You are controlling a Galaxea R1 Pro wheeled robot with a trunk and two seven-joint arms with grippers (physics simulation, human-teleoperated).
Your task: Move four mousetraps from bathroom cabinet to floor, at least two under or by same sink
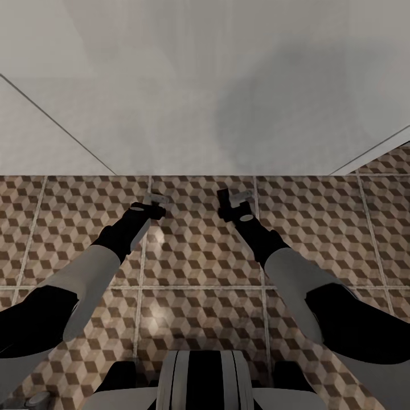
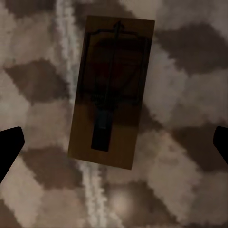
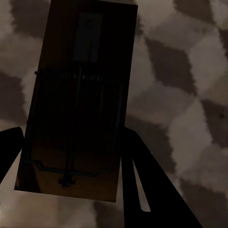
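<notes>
A brown wooden mousetrap [image 2: 111, 90] with dark wire parts lies flat on the cube-patterned bathroom floor [image 2: 190, 95], across a pale grout line. My left gripper [image 2: 114, 145] hangs above it, open, its dark fingertips [image 2: 9, 147] far apart and clear of the board. My right gripper [image 3: 71, 161] is shut on a second mousetrap [image 3: 78, 99], held just over the floor [image 3: 180, 95] with a dark finger [image 3: 137, 185] against each long side. In the head view the left gripper [image 1: 155, 202] and right gripper [image 1: 236, 200] point down at the floor [image 1: 199, 256] close to a white wall.
A plain white wall [image 1: 205, 102] meets the tiles just beyond both grippers. My base [image 1: 199, 381] shows at the near edge. Patterned floor runs to the left and right of the arms.
</notes>
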